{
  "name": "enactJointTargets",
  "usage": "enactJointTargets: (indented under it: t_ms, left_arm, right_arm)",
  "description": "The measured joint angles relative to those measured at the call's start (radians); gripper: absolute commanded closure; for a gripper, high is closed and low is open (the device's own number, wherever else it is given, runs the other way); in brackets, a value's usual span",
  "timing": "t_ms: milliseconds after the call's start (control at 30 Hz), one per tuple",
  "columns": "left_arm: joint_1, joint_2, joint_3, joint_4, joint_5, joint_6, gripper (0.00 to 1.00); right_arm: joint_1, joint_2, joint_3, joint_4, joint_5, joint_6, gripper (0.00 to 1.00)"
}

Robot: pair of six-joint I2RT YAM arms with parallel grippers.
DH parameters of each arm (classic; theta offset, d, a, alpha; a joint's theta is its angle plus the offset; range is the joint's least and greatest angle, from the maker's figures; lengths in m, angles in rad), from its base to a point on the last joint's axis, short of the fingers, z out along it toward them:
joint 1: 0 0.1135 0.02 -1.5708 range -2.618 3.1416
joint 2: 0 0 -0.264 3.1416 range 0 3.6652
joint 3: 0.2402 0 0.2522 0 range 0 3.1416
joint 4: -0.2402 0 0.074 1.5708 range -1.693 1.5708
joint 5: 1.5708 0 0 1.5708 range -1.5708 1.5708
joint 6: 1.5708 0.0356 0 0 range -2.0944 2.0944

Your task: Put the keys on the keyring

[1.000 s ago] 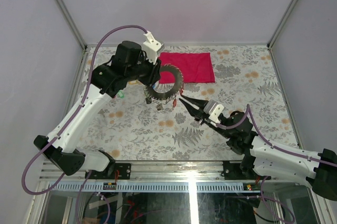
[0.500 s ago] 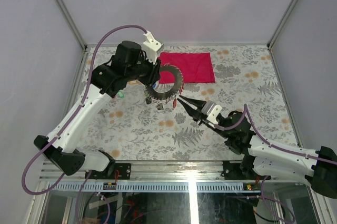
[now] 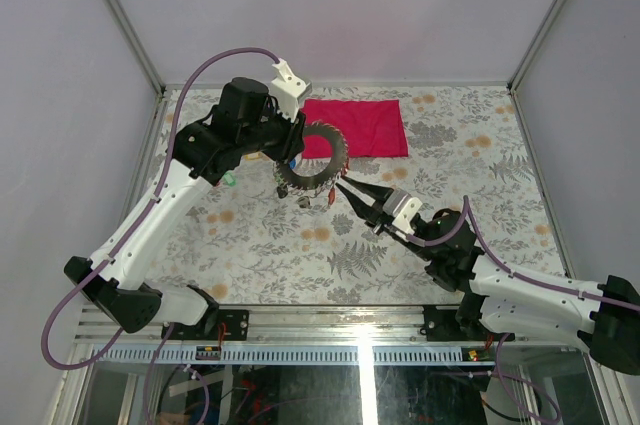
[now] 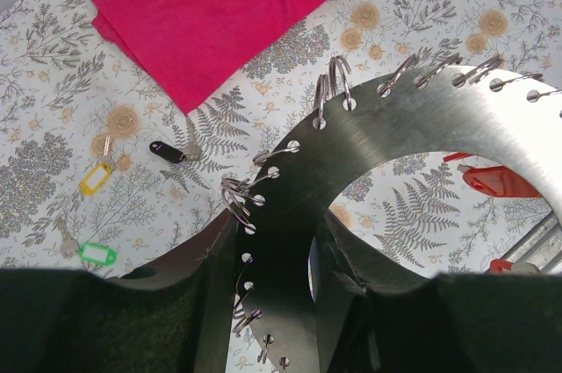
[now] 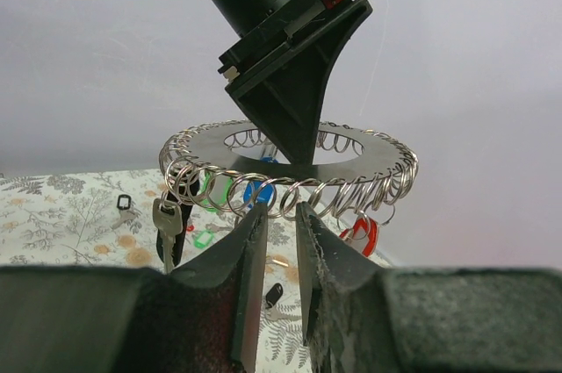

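Table (image 3: pixel 250 235): floral-patterned, lies beneath both arms.

Red cloth (image 3: pixel 360 125): folded, flat, beyond the left gripper and just behind what it holds.

Keyring (image 4: pixel 404 118): dark grey disc with a wide centre and an edge lined with small split rings (image 5: pixel 307 193). It is held in the air, roughly level, directly ahead of the right gripper's tips.

Left gripper (image 4: pixel 274 241): clamped across the ring's band, one finger on each side.

Right gripper (image 5: pixel 279 208): its tips have crept slightly nearer the ring over the last second, while the left arm has held its place. The tips sit just under the near edge among the split rings. The jaws stand a thin slit apart; whether they pinch anything cannot be told. Judged: lining up on one split ring.

Keys, hung: red tag (image 5: pixel 360 234), blue tag (image 5: pixel 257 190) and a silver key (image 5: pixel 165 219) with a black tag dangle below the ring.

Keys, loose: yellow tag (image 4: pixel 95 180), green tag (image 4: pixel 98 254) and black tag (image 4: pixel 165 150) lie on the table below the left gripper, not yet threaded.
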Motion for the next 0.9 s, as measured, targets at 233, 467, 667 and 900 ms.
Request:
enactJointTargets:
  t_ms: [233,467,667,900]
  left_arm:
    - [0.0,0.0,0.0,0.001,0.0,0.0,1.0]
    - [0.0,0.0,0.0,0.001,0.0,0.0,1.0]
    - [0.0,0.0,0.0,0.002,0.0,0.0,1.0]
    - [0.0,0.0,0.0,0.009,0.0,0.0,1.0]
  right_arm:
    - [0.0,0.007,0.003,0.002,0.0,-0.003,0.7]
    - [0.002,0.016,0.005,0.003,0.0,-0.005,0.7]
    - [0.003,0.024,0.005,0.022,0.007,-0.006,0.73]
    - [0.004,0.031,0.008,0.028,0.019,-0.007,0.67]
